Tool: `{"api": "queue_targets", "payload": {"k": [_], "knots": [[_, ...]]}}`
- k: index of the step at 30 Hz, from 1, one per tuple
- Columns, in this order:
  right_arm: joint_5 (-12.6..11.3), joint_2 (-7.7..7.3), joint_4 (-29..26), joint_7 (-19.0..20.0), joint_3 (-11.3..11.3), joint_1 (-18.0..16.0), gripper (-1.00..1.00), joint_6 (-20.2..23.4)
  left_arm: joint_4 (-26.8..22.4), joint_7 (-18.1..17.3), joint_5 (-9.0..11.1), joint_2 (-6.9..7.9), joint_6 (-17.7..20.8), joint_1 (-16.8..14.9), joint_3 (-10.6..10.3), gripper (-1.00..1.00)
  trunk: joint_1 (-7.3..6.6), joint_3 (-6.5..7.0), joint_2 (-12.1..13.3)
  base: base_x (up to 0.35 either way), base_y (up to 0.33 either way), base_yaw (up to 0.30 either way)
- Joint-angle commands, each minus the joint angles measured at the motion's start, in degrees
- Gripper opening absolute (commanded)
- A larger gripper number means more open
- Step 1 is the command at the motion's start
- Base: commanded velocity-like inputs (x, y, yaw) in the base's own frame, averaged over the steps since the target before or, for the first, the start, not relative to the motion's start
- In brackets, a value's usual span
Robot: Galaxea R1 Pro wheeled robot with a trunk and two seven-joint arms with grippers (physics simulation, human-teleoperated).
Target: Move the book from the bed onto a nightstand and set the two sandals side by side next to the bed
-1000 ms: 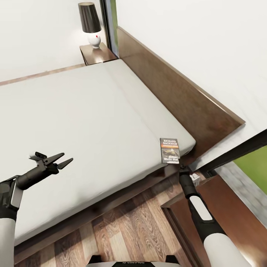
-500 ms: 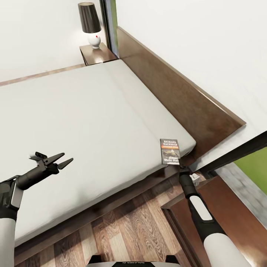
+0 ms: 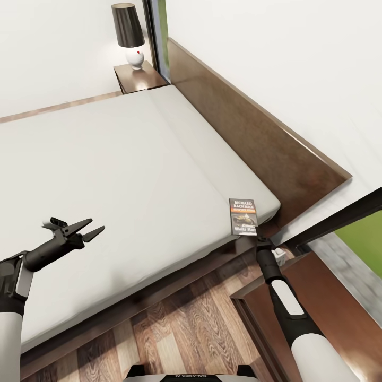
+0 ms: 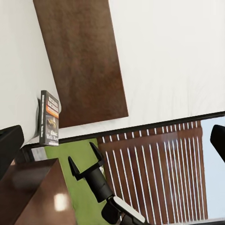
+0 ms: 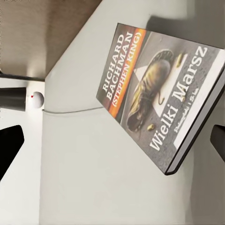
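Observation:
The book (image 3: pixel 243 216) lies flat on the pale mattress of the bed (image 3: pixel 122 175), at the corner nearest the headboard (image 3: pixel 249 132). Its dark cover with white lettering shows close up in the right wrist view (image 5: pixel 159 93). My right gripper (image 3: pixel 259 239) is open just off the book's near end, over the bed's edge, fingers spread wider than the book (image 4: pixel 49 117). The same gripper (image 4: pixel 84 157) shows as an open fork in the left wrist view. My left gripper (image 3: pixel 87 229) hovers open over the mattress's near left part, holding nothing. The sandals are out of view.
One nightstand (image 3: pixel 139 78) with a black-shaded lamp (image 3: pixel 129 34) stands at the bed's far side. The other nightstand (image 3: pixel 323 297) is right under my right arm. A strip of wood floor (image 3: pixel 185 323) runs along the bed frame; a window (image 3: pixel 361 233) is on the right.

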Motion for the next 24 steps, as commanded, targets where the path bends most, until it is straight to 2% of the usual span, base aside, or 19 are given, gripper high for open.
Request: {"api": "queue_targets", "payload": {"k": [1, 24], "knots": [[-0.53, 0.01, 0.05, 0.3, 0.0, -0.03, 1.0, -0.01, 0.02, -0.26, -0.07, 0.0, 0.61, -0.01, 0.01, 1.0, 0.0, -0.03, -0.02, 0.0, 0.0, 0.0], [-0.5, 0.09, 0.12, 0.35, 0.32, -0.03, 1.0, -0.01, 0.41, -0.26, 0.18, -0.08, 0.63, 0.11, 0.04, 1.0, 0.0, -0.03, -0.02, 0.021, 0.0, 0.0]]}}
